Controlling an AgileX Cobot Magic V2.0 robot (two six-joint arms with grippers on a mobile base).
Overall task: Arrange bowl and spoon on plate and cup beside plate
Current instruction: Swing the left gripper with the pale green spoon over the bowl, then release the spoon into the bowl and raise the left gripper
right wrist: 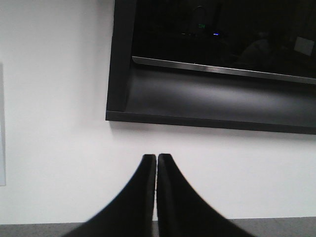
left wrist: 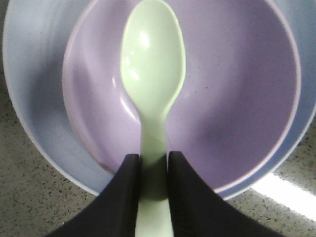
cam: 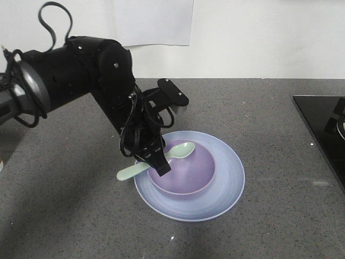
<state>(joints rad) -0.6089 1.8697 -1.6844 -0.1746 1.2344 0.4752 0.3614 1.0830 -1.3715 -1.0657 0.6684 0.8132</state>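
— What sits at the bottom centre of the frame?
— The right gripper (right wrist: 156, 159). Its two black fingers (right wrist: 140, 197) rise from the lower edge, curve inward and meet tip to tip, with only a thin seam between them and nothing held there.
— And behind it?
— A plain white wall (right wrist: 54, 148) fills the left and middle. A dark grey counter strip (right wrist: 39, 230) runs along the very bottom.
— The upper right?
— A black frame (right wrist: 121, 59) around a dark, glossy panel. A metallic strip (right wrist: 222, 70) slants across it, and near the top edge a tiny green light (right wrist: 201, 26) and a blue light (right wrist: 216, 34) glow.
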